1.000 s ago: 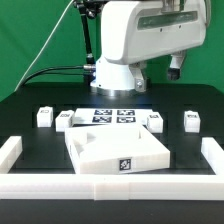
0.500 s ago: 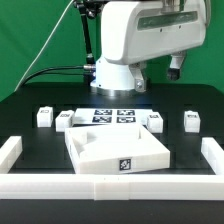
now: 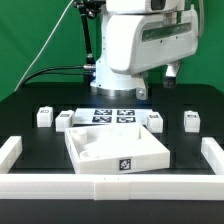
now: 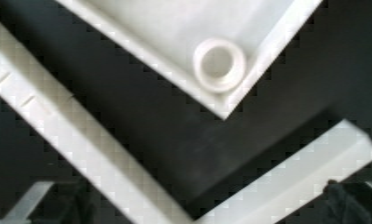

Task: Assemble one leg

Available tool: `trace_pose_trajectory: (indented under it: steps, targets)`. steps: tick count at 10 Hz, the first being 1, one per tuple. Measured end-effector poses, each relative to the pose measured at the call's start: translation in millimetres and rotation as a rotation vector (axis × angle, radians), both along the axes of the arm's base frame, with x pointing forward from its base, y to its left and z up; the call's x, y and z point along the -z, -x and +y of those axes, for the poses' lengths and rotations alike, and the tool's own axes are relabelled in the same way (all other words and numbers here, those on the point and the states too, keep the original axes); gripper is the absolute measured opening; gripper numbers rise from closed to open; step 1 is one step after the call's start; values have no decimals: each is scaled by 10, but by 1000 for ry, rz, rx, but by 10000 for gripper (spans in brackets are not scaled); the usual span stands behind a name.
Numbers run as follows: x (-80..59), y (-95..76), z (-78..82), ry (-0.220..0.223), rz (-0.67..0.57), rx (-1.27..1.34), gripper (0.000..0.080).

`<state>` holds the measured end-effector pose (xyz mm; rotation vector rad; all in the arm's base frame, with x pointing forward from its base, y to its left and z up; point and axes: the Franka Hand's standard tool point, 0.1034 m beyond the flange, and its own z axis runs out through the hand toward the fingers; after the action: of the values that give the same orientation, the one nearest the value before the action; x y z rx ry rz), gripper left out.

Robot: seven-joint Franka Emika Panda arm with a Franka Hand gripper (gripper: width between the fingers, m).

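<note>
Reach step: no leg [image 3: 155, 121] taken up yet

All four legs lie on the table [image 3: 30, 100], well below my claw [image 4: 190, 202]; it hangs spread and empty above the table just off the panel's [image 3: 115, 150] corner; next, I judge, I must swing over one leg, descend, and pinch it squarely.

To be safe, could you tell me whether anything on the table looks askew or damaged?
Nothing stands out: the small white stubby plastic legs sit in a row, and the big flat white square panel lies flat.
</note>
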<state>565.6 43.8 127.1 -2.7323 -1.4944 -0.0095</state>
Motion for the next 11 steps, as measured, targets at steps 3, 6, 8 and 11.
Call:
trace_pose_trajectory:
  steps: [3,6,8,11]
  targets:
    - [213,240,-48,1,39,-74,650]
    - [220,246,-50,1,40,-74,650]
    - [235,240,-140,-5,24,-153,650]
    - [509,549,-372,17,-21,-522,650]
